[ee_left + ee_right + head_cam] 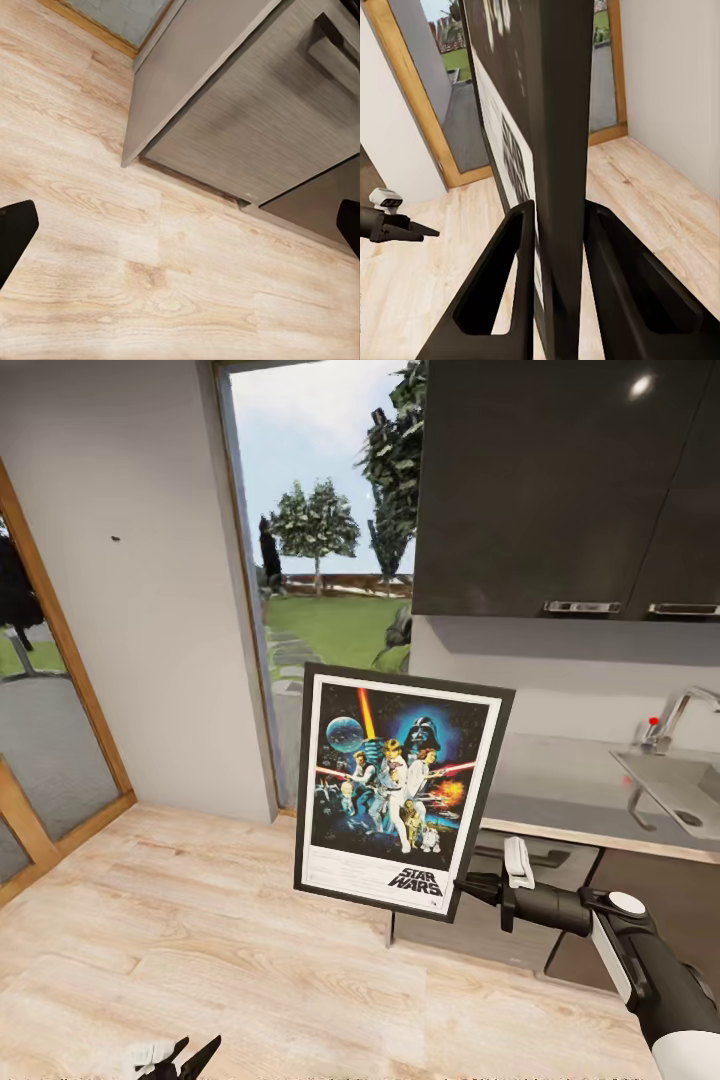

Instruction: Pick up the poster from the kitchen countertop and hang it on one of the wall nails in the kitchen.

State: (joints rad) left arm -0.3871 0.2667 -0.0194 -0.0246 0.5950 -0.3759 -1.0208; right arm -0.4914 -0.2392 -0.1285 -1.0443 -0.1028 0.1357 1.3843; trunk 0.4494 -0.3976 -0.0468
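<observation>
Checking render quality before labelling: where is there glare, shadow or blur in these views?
Head view: a bright highlight on the glossy dark wall cabinet, soft shadow beneath it. Right wrist view: the black-framed Star Wars poster looms close and blurred. Left wrist view: the pale wooden floor is evenly lit.

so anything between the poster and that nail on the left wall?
Nothing visible. The poster is clamped at its lower right edge in the right tool, above the wood floor. The nail sits on bare wall up left, with open space between.
</observation>
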